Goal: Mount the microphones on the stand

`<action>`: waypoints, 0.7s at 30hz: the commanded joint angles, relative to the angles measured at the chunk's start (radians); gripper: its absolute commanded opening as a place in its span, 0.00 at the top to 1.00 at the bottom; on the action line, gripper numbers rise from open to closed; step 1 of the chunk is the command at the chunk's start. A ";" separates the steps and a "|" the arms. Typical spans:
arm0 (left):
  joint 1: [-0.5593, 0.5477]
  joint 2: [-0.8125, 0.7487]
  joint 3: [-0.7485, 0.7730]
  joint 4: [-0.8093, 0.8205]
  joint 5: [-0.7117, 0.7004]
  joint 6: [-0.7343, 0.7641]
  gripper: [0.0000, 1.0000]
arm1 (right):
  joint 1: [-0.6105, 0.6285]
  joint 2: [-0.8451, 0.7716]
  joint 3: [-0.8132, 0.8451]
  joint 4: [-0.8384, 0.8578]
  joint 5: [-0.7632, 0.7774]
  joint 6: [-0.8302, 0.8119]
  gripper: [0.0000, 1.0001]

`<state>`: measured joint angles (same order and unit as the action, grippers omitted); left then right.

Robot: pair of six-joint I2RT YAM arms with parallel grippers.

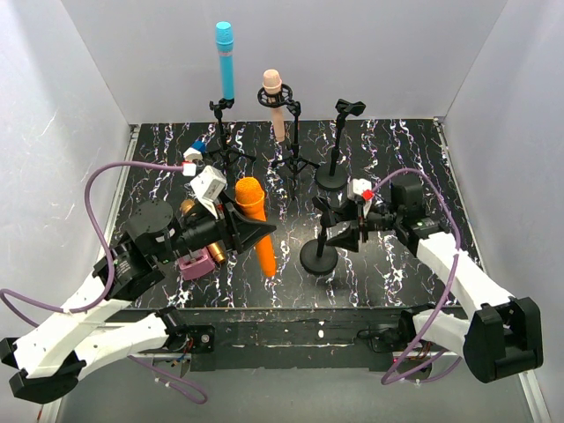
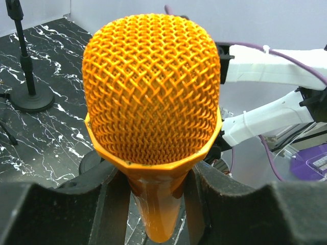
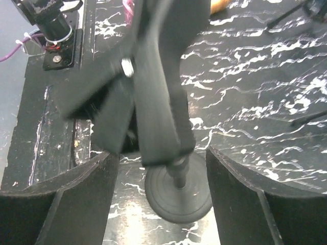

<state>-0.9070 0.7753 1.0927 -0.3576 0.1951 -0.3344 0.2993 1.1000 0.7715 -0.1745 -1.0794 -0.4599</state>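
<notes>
My left gripper [image 1: 244, 231] is shut on the orange microphone [image 1: 251, 199], holding it tilted above the table. In the left wrist view the fingers [image 2: 97, 204] clamp its neck just under the mesh head [image 2: 152, 87]. My right gripper [image 1: 335, 226] is open around the front stand's clip [image 3: 153, 76], with its round base [image 3: 179, 191] showing between the fingers. The cyan microphone [image 1: 226, 62] and the pale pink microphone [image 1: 275, 106] stand upright in tripod stands at the back. The golden-brown microphone [image 1: 188, 208] lies mostly hidden behind my left arm.
An unoccupied stand with a round base [image 1: 332, 179] is at the back right. A flat pink boxy object [image 1: 194, 263] lies under my left wrist. A small white, blue and red piece [image 1: 194, 156] sits at the back left. White walls enclose the table.
</notes>
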 commanded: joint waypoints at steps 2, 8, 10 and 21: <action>-0.001 -0.018 0.004 0.032 0.007 -0.017 1.00 | -0.014 0.001 -0.136 0.343 -0.076 0.167 0.25; -0.001 -0.010 0.004 0.035 0.003 -0.026 1.00 | -0.011 0.066 -0.261 0.831 -0.096 0.409 0.27; -0.001 -0.001 0.006 0.040 0.003 -0.029 1.00 | -0.006 0.090 -0.285 0.988 -0.097 0.498 0.28; -0.001 0.021 0.012 0.046 0.000 -0.031 1.00 | 0.037 0.176 -0.161 0.865 -0.191 0.385 0.74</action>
<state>-0.9070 0.8043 1.0927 -0.3355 0.1951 -0.3607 0.3183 1.2552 0.5270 0.7010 -1.2034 -0.0208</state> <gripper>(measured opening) 0.371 0.336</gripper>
